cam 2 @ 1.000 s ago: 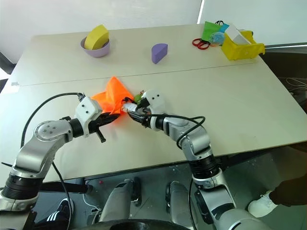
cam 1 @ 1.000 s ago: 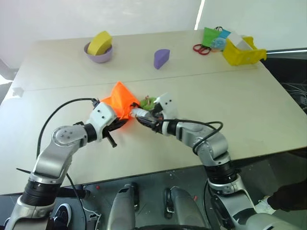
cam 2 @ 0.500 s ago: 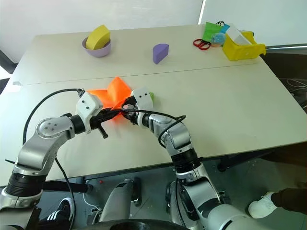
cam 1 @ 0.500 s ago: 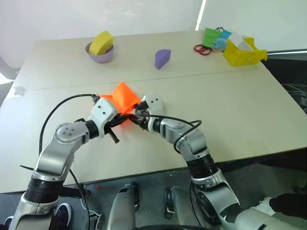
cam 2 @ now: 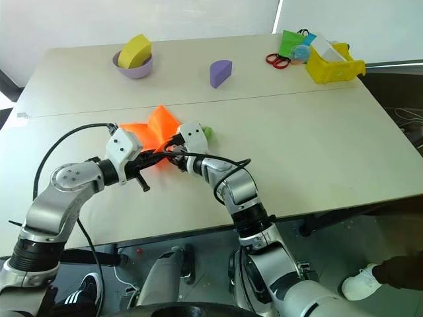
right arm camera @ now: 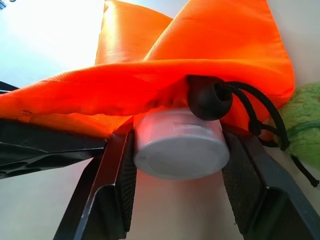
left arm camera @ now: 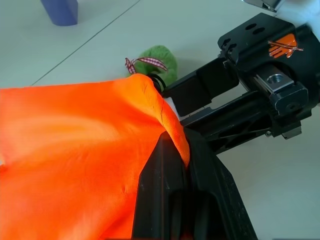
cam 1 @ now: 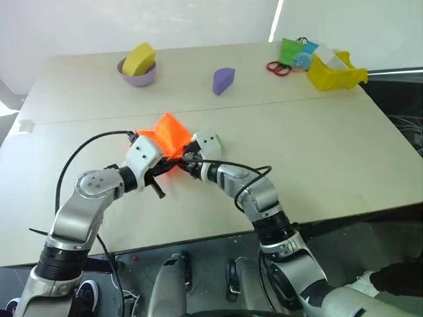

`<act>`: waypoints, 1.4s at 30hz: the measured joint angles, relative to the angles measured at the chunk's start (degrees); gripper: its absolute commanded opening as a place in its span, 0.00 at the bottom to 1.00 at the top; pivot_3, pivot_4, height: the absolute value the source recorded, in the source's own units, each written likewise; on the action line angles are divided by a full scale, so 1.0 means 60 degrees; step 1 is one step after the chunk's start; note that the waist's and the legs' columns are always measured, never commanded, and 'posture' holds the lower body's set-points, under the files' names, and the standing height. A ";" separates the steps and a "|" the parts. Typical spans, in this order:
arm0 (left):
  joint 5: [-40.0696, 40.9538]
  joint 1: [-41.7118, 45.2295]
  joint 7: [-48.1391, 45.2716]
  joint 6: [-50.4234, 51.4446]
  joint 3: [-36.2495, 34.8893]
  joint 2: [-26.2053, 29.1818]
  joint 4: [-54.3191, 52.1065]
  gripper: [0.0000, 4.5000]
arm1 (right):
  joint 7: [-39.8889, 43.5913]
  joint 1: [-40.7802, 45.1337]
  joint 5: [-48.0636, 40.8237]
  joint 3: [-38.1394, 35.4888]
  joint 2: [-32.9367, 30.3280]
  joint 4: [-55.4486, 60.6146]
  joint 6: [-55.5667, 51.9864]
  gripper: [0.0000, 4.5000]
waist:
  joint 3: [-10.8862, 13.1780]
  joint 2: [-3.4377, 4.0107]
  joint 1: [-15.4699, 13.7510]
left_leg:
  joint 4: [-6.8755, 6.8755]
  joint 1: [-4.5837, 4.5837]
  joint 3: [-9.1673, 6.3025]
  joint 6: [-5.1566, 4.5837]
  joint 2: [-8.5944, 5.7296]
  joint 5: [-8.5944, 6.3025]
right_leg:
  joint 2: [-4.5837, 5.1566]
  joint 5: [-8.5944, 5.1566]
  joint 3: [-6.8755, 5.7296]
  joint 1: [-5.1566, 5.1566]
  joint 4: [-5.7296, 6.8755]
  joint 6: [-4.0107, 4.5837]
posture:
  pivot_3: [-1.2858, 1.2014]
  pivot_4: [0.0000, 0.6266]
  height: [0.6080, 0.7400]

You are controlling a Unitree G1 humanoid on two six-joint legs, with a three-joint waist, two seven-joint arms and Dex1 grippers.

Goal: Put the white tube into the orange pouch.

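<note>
At the near middle of the counter (cam 1: 317, 152), between the two wrists: right gripper (right arm camera: 177, 150), fingers part-spread and clamped on the white tube (right arm camera: 177, 145), round cap end toward the wrist camera, far end pushed under the lip of the orange pouch (cam 1: 168, 135); tube held lengthwise, apparently so as to slide straight into the mouth. Just above the cap, black cord stopper (right arm camera: 210, 97) with dark cord trailing off toward a green fuzzy ring (left arm camera: 157, 60) lying beside the pouch. Left gripper (left arm camera: 175, 160), fingers pressed together on a fold of the pouch's rim, lifting the fabric off the counter, likely to keep the mouth raised and steady against the push of the tube. Rest of the pouch draped in a peak behind both grippers. Farther back: purple wedge block (cam 1: 223, 80), purple bowl (cam 1: 137, 74) holding a yellow block (cam 1: 139, 58). Far right corner: yellow bin (cam 1: 334, 72), red scissors (cam 1: 277, 68), small green bag (cam 1: 291, 49), well apart from the work.
</note>
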State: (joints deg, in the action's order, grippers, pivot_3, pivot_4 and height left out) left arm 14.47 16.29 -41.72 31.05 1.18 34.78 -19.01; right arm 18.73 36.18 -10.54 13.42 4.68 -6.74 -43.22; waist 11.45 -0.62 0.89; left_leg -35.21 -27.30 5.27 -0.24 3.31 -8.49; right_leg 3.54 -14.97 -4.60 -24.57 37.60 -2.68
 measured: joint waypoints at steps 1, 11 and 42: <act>0.0002 -0.0004 -0.0016 0.0000 0.0001 0.0000 0.0000 0.00 | 0.0132 -0.0001 0.0023 0.0000 -0.0043 0.0000 0.0004 0.56 | 0.0000 0.0000 0.0001 | 0.0000 0.0000 0.0000 0.0000 0.0000 0.0000 | 0.0000 -0.0002 0.0000 0.0000 0.0000 0.0003 | 0.52 0.24 1.00; 0.0003 -0.0043 0.0010 -0.0079 0.0027 -0.0136 -0.0028 0.00 | 0.2153 -0.0378 -0.0770 0.0716 -0.0677 0.1351 -0.0451 0.99 | 0.0000 -0.0001 0.0004 | 0.0007 -0.0001 0.0012 -0.0001 0.0010 0.0001 | -0.0007 0.0002 0.0008 -0.0006 -0.0004 -0.0006 | 0.52 0.24 1.00; -0.0116 -0.1253 -0.1041 -0.1321 -0.0164 0.1254 -0.0012 0.00 | 0.1526 0.0689 -0.1236 -0.1830 -0.2900 -0.0139 0.0530 0.99 | -0.0002 -0.0003 0.0003 | 0.0037 -0.0013 0.0125 -0.0001 0.0071 -0.0002 | 0.0008 0.0027 0.0003 -0.0061 -0.0068 0.0052 | 0.52 0.24 1.00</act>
State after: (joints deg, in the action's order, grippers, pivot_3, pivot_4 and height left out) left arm 13.77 8.77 -47.96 23.12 0.20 42.30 -19.08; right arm 27.89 40.31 -17.96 2.44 -12.72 -7.57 -40.04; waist 11.44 -0.64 0.91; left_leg -34.98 -27.38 6.02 -0.24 3.73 -8.50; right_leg 3.58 -14.80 -4.58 -24.94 37.19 -2.37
